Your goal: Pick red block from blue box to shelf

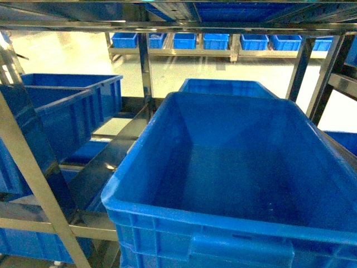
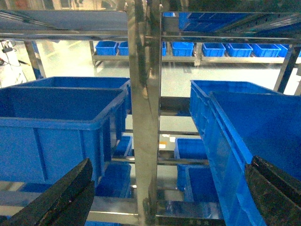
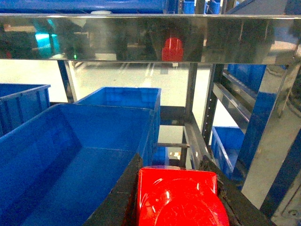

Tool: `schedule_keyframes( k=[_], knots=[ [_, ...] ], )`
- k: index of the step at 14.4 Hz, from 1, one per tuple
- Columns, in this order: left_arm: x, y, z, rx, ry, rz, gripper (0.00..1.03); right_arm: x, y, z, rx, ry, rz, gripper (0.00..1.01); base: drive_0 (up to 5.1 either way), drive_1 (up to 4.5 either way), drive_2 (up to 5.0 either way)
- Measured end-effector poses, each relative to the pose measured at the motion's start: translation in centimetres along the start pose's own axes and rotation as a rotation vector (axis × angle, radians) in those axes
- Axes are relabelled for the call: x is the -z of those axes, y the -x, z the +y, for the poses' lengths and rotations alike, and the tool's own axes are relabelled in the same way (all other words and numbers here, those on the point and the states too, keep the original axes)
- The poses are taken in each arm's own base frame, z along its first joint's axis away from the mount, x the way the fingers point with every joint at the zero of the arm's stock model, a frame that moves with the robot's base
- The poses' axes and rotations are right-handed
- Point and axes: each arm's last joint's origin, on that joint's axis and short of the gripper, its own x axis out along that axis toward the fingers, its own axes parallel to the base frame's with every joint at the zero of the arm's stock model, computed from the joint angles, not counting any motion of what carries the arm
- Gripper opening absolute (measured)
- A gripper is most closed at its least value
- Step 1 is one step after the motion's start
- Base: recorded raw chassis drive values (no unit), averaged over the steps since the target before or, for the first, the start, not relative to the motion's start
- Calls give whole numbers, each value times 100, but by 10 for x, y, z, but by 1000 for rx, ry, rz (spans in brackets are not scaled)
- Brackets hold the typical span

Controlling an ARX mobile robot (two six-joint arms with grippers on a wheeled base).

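The right gripper [image 3: 176,195] is clamped on the red block [image 3: 176,200], above the near right edge of the blue box [image 3: 70,155]; the shelf [image 3: 150,37] rail lies ahead and above, mirroring the block; the left gripper [image 2: 155,197] hangs wide and empty.

Head cam looks down into blue box [image 1: 234,167]; both wrist cams face fwd, sharing shelf [image 2: 145,113].

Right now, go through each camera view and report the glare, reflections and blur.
Head view: bright floor behind the shiny stainless steel shelf is washed out; the large blue plastic box shows a soft sheen. Left wrist view: glare streaks down the steel upright, and the left gripper fingers are dark and blurred. Right wrist view: the glossy red block in the right gripper reflects in the steel rail above.
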Motion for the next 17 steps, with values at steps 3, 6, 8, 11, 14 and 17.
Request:
schedule_keyframes(
  k=[3,6,8,11,14,17],
  knots=[
    [0,0,0,-1,0,-5,98,-1,1,0,0,0,-9,28,-3,429,-435],
    [0,0,0,-2,0,-4,98,13,-13,11,-104,-53,135,28,0,0,0],
    [0,0,0,-2,0,-4,98,13,-22,19,-162,-49,130,28,0,0,0],
    [0,0,0,-2,0,-4,98,14,-27,24,-189,-43,130,28,0,0,0],
    [0,0,0,-2,0,-4,98,17,-32,30,-212,-28,138,28,0,0,0],
    [0,0,0,-2,0,-4,98,21,-38,38,-238,-6,141,28,0,0,0]
  ],
)
